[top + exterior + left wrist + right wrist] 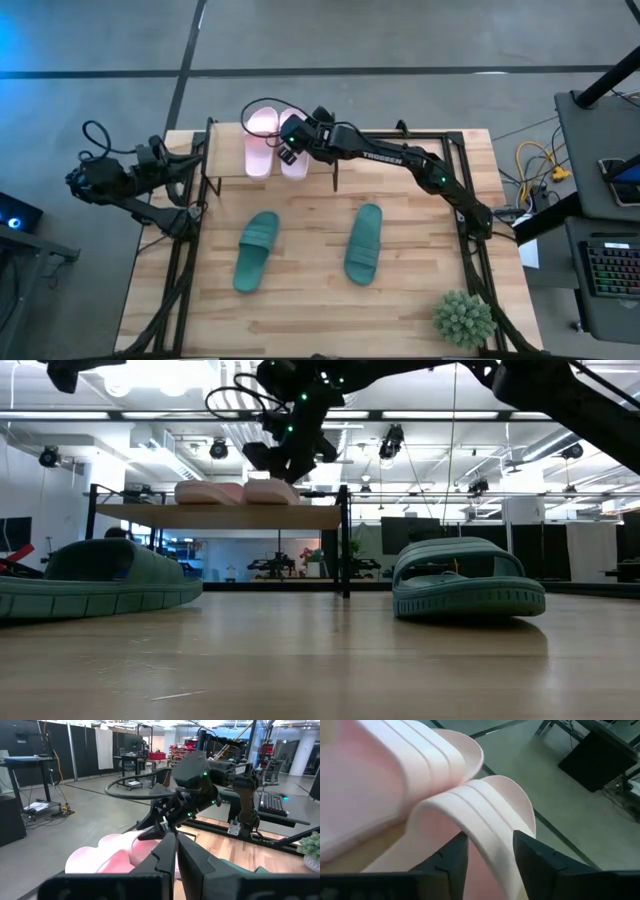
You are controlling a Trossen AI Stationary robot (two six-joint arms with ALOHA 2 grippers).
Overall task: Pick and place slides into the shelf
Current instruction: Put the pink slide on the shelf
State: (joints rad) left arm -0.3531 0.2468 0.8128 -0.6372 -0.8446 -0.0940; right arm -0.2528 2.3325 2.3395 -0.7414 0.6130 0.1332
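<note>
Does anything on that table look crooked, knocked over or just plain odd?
Nothing looks damaged or spilled. The two pink slides sit side by side on the shelf, their far ends poking past its back edge. The two green slides lie flat on the table, slightly angled. The right gripper hovers at the pink pair.

Two pale pink slides [272, 140] with ribbed straps are lying on the light wooden shelf [226, 160] with its thin black frame. In front of the shelf, two dark teal-green slides [257, 250] are resting on the pale butcher-block table [300, 310], beside a spiky green plant [463, 318].
</note>
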